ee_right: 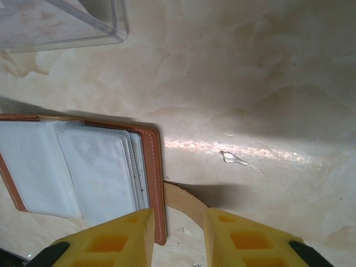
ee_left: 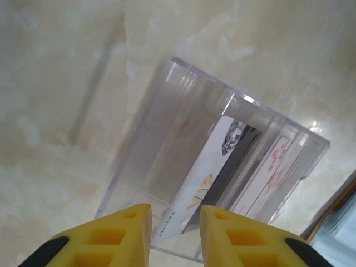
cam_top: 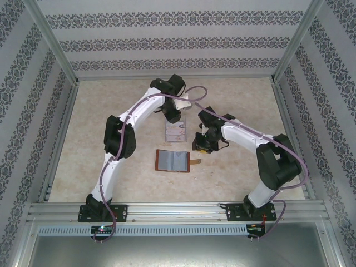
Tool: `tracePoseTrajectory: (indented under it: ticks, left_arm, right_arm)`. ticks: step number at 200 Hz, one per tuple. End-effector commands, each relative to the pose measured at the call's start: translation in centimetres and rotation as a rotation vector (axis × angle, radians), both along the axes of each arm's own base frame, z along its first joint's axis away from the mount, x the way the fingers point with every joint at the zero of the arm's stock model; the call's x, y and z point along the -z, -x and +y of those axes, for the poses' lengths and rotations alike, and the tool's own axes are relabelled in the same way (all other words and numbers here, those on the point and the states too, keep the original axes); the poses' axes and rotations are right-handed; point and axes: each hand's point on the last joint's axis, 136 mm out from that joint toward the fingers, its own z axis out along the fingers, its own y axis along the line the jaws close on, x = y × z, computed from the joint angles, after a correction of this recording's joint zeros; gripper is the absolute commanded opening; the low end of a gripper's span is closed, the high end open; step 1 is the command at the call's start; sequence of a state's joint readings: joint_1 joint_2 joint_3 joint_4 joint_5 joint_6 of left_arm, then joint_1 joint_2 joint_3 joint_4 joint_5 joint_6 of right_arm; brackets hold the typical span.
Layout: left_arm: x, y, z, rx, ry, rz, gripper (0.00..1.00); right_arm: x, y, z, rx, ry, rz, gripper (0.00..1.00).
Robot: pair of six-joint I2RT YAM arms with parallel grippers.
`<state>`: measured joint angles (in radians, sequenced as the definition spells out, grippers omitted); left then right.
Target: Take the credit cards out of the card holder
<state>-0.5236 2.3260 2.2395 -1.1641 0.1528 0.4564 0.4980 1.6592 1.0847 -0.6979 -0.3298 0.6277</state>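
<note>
Gently now: back away without dragging anything

The left claw [ee_left: 176, 218] hangs with its yellow fingers [ee_left: 122, 236] apart, clamped on nothing. The near end of one of the credit cards [ee_left: 208, 178] sits in the gap between them, and I judge that neither finger touches it. That card and a pink-printed one stand in the clear rack [ee_left: 167, 122] just ahead of this claw. The step in hand looks like parting from a card set in the rack. To do it well, draw the claw back along the card's own plane, jaws no narrower, so no finger catches the edge and tips card or rack.

The right claw [ee_right: 179, 219] is likewise apart and empty. Just under and ahead of it the open card holder [ee_right: 83, 167] lies flat on the bench [ee_right: 267, 100], its snap tab [ee_right: 186, 201] running into the gap. Whether the pockets hold more cards I cannot tell.

The left arm [cam_top: 119, 139] arches far forward and curls back, wrist pitched down at the rack. The right arm [cam_top: 245, 133] folds in from the right, forearm pointing at the card holder's tab side.
</note>
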Motion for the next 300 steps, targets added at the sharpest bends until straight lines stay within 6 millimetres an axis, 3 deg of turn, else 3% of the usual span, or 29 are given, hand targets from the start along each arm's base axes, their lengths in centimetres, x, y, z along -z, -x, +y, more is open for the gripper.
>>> tracePoseTrajectory:
  ticks: [1, 55, 86, 111, 165, 214, 263, 300]
  left_arm:
    - [-1.6, -0.6, -0.5, -0.221, 0.096, -0.033, 0.28]
    - [-1.5, 0.0, 0.4, -0.551, 0.268, 0.011, 0.22]
    - [-2.2, 0.8, 0.2, -0.649, 0.452, 0.037, 0.18]
    - [-2.8, 2.0, -0.6, -0.657, 0.555, 0.097, 0.23]
    - [-2.9, 4.0, 0.5, -0.824, 0.601, 0.128, 0.19]
    - [-1.5, 6.6, 1.5, -0.933, 0.582, 0.191, 0.19]
    - [0.5, 10.2, 0.1, -0.947, 0.617, 0.3, 0.19]
    - [1.0, 12.2, -2.1, -0.926, 0.657, 0.372, 0.18]
  right_arm:
    - [-0.1, -0.6, 0.9, 0.003, -0.003, -0.016, 0.31]
    - [0.1, -0.7, 1.6, -0.002, -0.011, -0.018, 0.31]
    - [0.2, -0.5, 1.9, -0.009, -0.014, -0.014, 0.31]
    - [0.5, -0.2, 2.3, -0.016, -0.011, -0.004, 0.31]
    - [1.8, 1.0, 3.1, -0.04, -0.01, 0.036, 0.31]
    - [3.0, 2.6, 3.8, -0.067, -0.013, 0.075, 0.28]
    - [3.9, 3.7, 3.3, -0.074, 0.008, 0.097, 0.26]
    - [4.8, 4.0, 2.4, -0.077, 0.055, 0.101, 0.24]
